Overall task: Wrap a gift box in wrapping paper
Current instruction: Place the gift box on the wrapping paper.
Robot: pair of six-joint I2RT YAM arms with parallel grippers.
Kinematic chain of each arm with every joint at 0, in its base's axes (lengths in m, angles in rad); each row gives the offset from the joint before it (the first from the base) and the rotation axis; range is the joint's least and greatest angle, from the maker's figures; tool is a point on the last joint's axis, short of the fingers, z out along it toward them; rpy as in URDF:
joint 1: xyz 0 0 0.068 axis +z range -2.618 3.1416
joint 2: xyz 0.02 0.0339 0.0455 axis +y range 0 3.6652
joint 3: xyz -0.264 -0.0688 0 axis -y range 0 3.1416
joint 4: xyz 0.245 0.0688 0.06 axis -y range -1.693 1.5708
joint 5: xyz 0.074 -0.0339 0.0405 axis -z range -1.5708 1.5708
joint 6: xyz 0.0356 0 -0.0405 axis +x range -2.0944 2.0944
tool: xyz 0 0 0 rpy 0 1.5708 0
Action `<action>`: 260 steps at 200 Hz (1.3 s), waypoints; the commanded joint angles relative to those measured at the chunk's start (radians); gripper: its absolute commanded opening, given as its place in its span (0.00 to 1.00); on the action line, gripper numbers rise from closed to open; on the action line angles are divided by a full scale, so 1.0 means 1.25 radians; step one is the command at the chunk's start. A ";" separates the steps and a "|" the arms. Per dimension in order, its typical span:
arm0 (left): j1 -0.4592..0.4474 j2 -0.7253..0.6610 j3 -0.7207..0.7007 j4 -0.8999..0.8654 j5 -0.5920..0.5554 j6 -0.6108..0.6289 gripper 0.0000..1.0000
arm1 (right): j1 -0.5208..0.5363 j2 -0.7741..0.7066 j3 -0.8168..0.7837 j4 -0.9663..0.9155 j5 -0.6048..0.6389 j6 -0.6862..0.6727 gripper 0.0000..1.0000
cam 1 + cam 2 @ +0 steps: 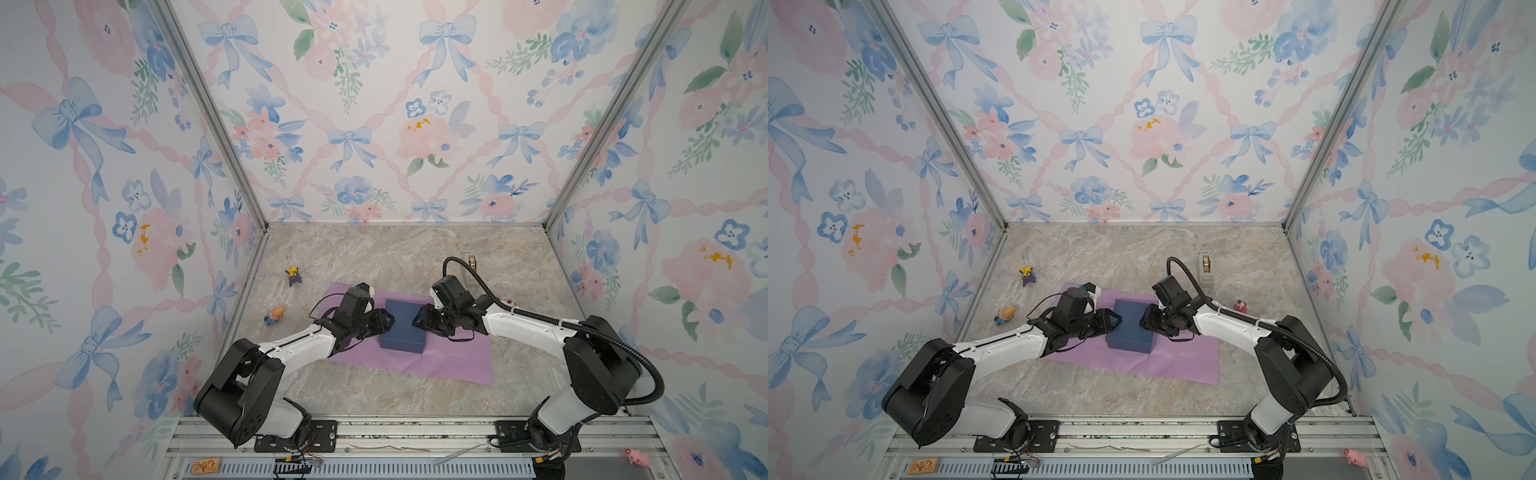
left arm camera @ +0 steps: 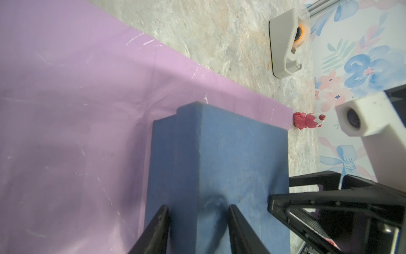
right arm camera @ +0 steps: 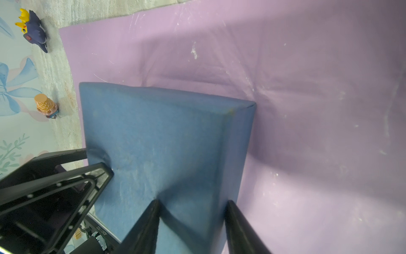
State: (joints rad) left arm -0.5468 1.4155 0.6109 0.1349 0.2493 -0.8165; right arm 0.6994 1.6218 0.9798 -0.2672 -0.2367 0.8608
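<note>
Marbled bench [image 1: 374, 257] enclosed by floral, bow-patterned walls [image 1: 374, 124]. Navy gift box [image 1: 405, 324] sits on lilac wrapping paper [image 1: 457, 361] mid-bench. Left claw [image 1: 390, 322] and right claw [image 1: 415, 321] straddle its opposite edges; grip undeterminable.

Enclosed on three sides by wallpaper panels [image 1: 374, 104] printed with blue bows, pink ribbons and watercolour flowers. Joined at both rear corners by slanting aluminium posts [image 1: 212, 112]. Floored with a beige, marble-patterned tabletop [image 1: 374, 257], in both top views. Edged at the near side by a slotted aluminium rail [image 1: 415, 432]. Lit softly and evenly, with faint shadows.
</note>
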 commanded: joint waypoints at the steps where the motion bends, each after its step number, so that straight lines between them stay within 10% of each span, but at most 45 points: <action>1: -0.005 0.028 -0.027 -0.007 -0.036 -0.007 0.45 | -0.017 0.053 -0.003 -0.029 0.004 -0.037 0.49; 117: -0.005 -0.030 -0.062 0.017 -0.136 -0.072 0.49 | -0.073 0.102 0.082 -0.016 -0.072 -0.124 0.50; 185: -0.004 -0.094 0.093 -0.133 -0.198 0.030 0.62 | -0.112 -0.110 0.084 -0.103 -0.001 -0.216 0.81; 260: -0.040 -0.036 0.217 -0.103 0.022 0.193 0.50 | -0.477 -0.240 -0.093 -0.201 -0.214 -0.377 0.80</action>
State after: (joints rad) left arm -0.5732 1.3003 0.8593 0.0048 0.1421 -0.6819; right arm 0.2268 1.2961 0.9421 -0.3950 -0.3954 0.5011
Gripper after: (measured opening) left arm 0.518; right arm 0.804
